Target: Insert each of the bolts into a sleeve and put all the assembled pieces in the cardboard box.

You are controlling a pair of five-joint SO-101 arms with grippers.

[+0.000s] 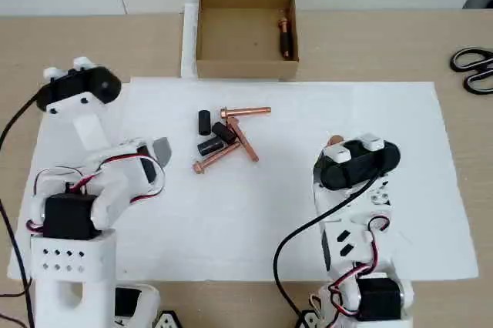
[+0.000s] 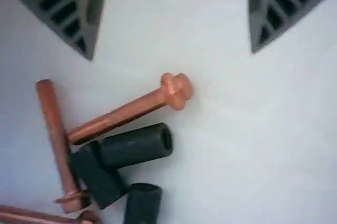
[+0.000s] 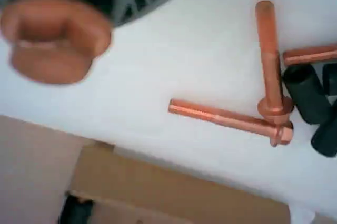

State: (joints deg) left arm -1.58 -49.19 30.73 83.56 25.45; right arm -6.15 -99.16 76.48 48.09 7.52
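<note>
Where your arms stand at the near edge, your left gripper (image 2: 172, 45) hangs fingers spread over the white sheet (image 1: 385, 189), and your right gripper (image 1: 333, 142) pinches one bolt (image 3: 52, 37). Mid-sheet: three loose bolts (image 1: 246, 112) and three black sleeves (image 1: 209, 145), in one cluster. Farthest: cardboard box (image 1: 206, 35), one assembled piece (image 1: 285, 35) inside.

Wooden table (image 1: 370, 43) with white sheet (image 1: 254, 212), cardboard box (image 1: 246, 68) and scissors (image 1: 474, 68) on it

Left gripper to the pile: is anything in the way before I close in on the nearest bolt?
Nothing visible. Only bare white sheet lies between the open left gripper and the nearest bolt, though a black sleeve lies right against its shaft.
</note>
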